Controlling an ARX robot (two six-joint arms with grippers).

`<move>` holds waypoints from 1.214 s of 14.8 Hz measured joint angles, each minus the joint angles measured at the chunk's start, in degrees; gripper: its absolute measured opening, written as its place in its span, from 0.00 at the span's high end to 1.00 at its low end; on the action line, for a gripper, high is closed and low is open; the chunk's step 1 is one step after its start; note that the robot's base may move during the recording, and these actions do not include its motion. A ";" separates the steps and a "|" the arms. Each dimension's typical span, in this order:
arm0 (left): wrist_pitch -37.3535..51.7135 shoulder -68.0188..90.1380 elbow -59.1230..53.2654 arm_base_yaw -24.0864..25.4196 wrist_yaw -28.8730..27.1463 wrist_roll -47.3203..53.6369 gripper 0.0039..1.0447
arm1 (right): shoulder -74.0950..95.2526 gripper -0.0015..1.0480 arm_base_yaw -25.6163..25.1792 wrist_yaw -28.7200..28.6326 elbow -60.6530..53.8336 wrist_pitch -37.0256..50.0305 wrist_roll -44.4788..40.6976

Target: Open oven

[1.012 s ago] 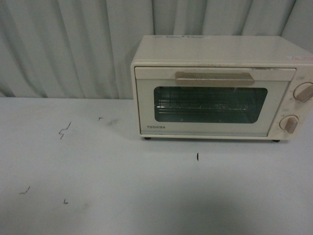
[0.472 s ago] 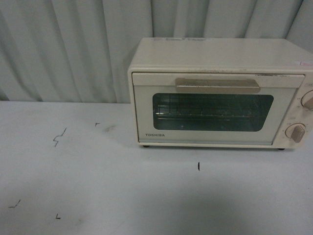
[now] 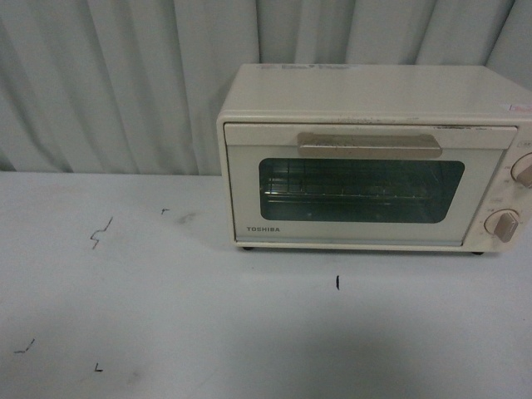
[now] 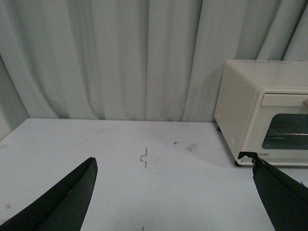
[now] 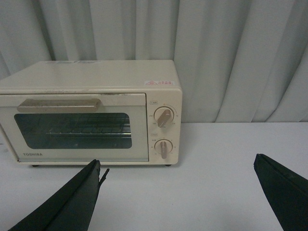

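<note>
I find the oven clipped by the front view's right edge, upper knob half lost. Dial markings unreadable.

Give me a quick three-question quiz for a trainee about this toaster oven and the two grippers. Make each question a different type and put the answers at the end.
1. True or false: the glass-windowed door of the cream-white boxy toaster oven is shut.
2. Multiple choice: the beige bar handle runs A) along the door's bottom edge, B) along the door's top edge, C) down one side of the door.
3. Fill in: the black left gripper and the black right gripper are both ____ and hold nothing.
Key: 1 true; 2 B; 3 open.
</note>
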 joint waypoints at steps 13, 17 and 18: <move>22.47 86.86 31.82 -28.20 9.20 -50.10 0.06 | 0.00 0.06 0.00 0.00 0.00 0.02 0.00; 24.87 96.00 32.48 -31.21 6.45 -59.74 0.06 | 0.00 0.06 0.00 0.00 0.00 0.02 0.00; 26.47 97.50 32.48 -33.11 4.59 -63.19 0.06 | 0.00 0.06 0.00 0.00 0.00 0.00 0.00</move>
